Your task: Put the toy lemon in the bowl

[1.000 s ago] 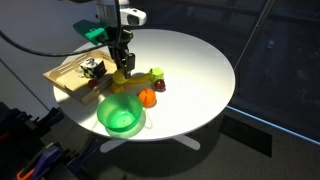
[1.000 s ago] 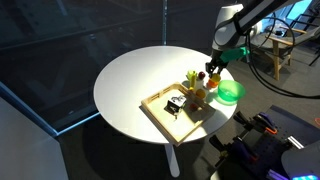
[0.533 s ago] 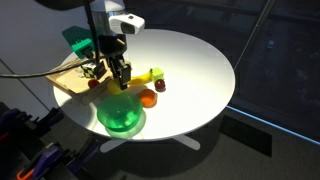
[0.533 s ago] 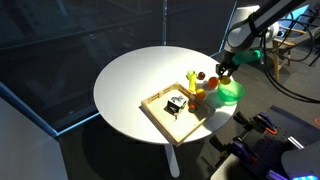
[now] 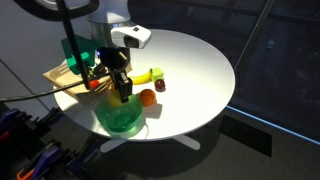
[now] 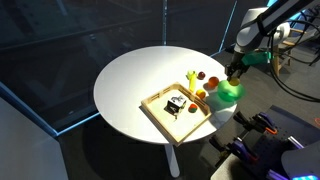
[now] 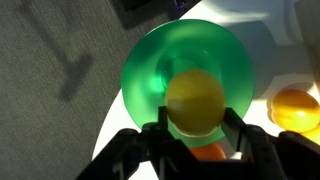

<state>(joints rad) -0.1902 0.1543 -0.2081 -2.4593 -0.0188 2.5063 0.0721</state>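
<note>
My gripper [image 7: 195,118] is shut on the toy lemon [image 7: 195,100], a plain yellow rounded fruit, and holds it directly above the bright green bowl [image 7: 140,75]. In both exterior views the gripper [image 5: 123,93] [image 6: 234,73] hangs over the bowl [image 5: 121,120] [image 6: 229,93] near the table edge. The lemon itself shows between the fingers in the exterior views.
An orange ball [image 5: 147,97] [image 7: 296,108] lies beside the bowl. A yellow banana [image 5: 147,75] and a small red fruit [image 5: 160,86] lie further in on the round white table [image 5: 195,70]. A flat wooden tray [image 6: 176,110] [image 5: 62,78] holds other toys.
The arm has carried the lemon from the tray and banana area towards the table edge and over the green bowl.
</note>
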